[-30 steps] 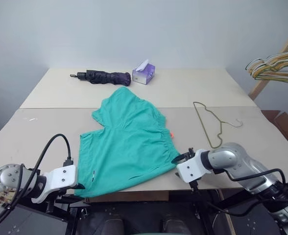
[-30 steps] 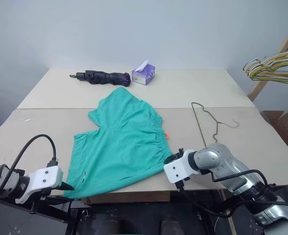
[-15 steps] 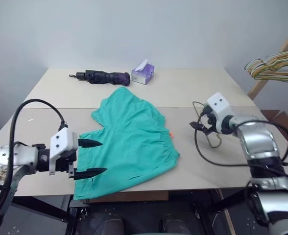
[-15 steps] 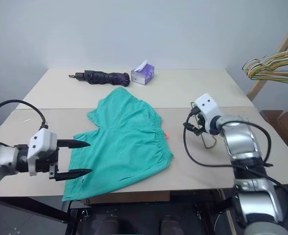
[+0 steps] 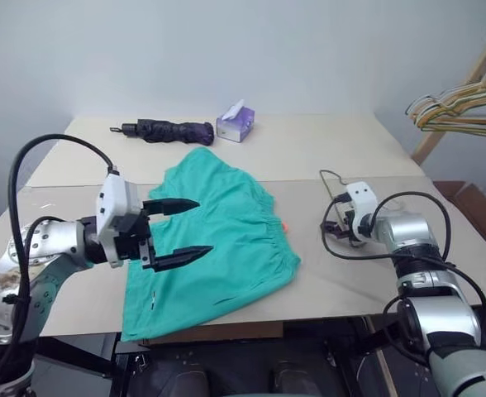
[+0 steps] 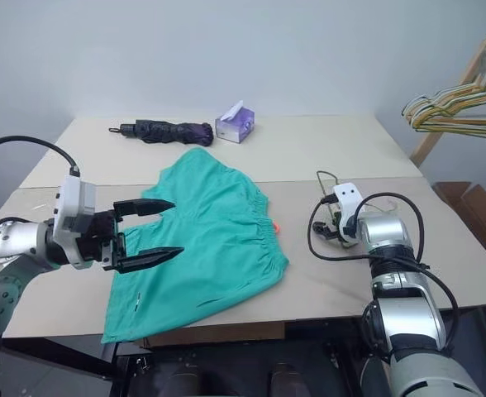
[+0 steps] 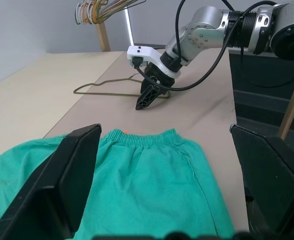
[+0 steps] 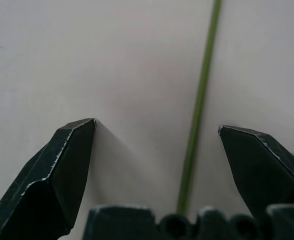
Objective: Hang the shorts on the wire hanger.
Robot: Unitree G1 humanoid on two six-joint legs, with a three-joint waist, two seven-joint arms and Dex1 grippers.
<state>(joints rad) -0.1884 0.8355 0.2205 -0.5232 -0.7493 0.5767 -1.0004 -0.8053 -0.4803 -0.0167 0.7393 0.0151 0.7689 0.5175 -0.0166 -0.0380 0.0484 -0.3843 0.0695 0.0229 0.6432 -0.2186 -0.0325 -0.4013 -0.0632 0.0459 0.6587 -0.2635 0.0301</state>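
Observation:
The teal-green shorts (image 5: 226, 248) lie flat in the middle of the table, with the gathered waistband (image 7: 152, 139) toward the right. My left gripper (image 5: 202, 226) hovers open above their left half, pointing right, with nothing between its fingers. The wire hanger (image 7: 109, 94) lies flat on the table to the right of the shorts, partly hidden by my right arm. My right gripper (image 5: 335, 228) points down at the table over the hanger. In the right wrist view the gripper (image 8: 157, 125) is open and the hanger's thin wire (image 8: 201, 95) runs between the spread fingers.
A dark purple folded umbrella (image 5: 164, 130) and a tissue box (image 5: 235, 124) sit at the back of the table. A bunch of coloured hangers (image 5: 458, 103) hangs on a wooden rack at the far right. A small orange bit (image 5: 285, 225) lies by the waistband.
My left gripper rose and swung right, from the table's front left corner to above the shorts. My right gripper moved back from the table's front edge and turned, to over the hanger. Both opened.

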